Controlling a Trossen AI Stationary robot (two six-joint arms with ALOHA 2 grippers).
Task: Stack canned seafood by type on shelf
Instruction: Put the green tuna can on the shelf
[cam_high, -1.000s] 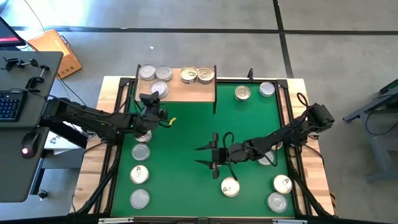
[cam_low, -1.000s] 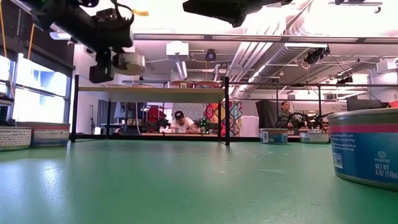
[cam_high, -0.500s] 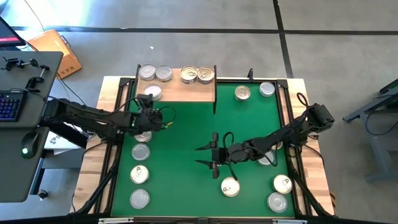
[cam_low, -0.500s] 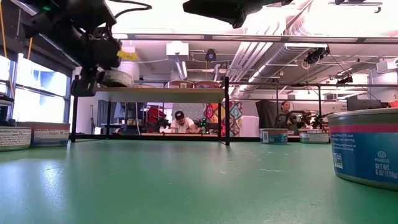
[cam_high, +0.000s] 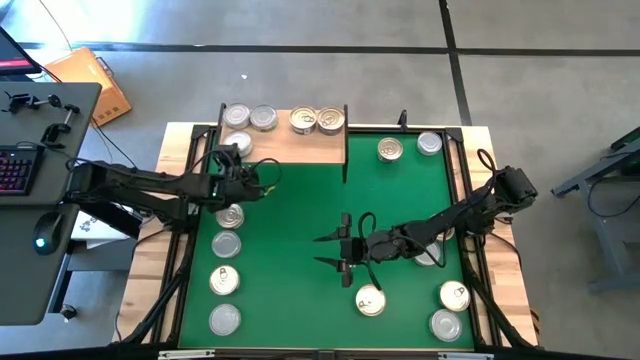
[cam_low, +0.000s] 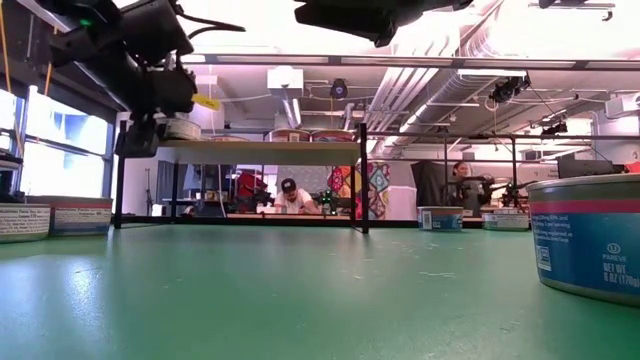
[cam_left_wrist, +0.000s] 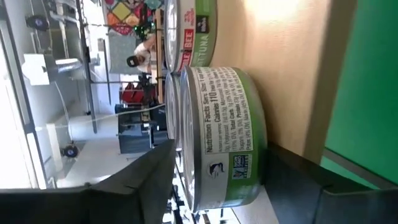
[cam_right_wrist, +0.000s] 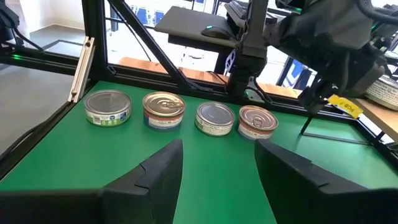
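The light-wood shelf (cam_high: 300, 145) stands at the table's far left. It bears two silver-lidded cans (cam_high: 250, 117) and two gold-lidded cans (cam_high: 317, 121) along its far edge. A green-banded can (cam_left_wrist: 227, 137) rests by its base on the shelf's near left corner (cam_low: 180, 128). My left gripper (cam_high: 232, 160) is open, one finger above this can's lid and one level with its base, a narrow gap at each. My right gripper (cam_high: 326, 251) hovers open over the mat's middle with nothing between its fingers.
Several cans stand in a column along the mat's left side (cam_high: 226, 262), the same row as in the right wrist view (cam_right_wrist: 186, 114). Two cans (cam_high: 408, 147) sit at the far right. More cans lie near the right front (cam_high: 455, 296), one large in the low view (cam_low: 590, 240).
My left gripper has carried the green-banded can toward the table's left edge and downward, tipping as it went. The can hung above the shelf's board before. Now it sits on the shelf's near left corner.
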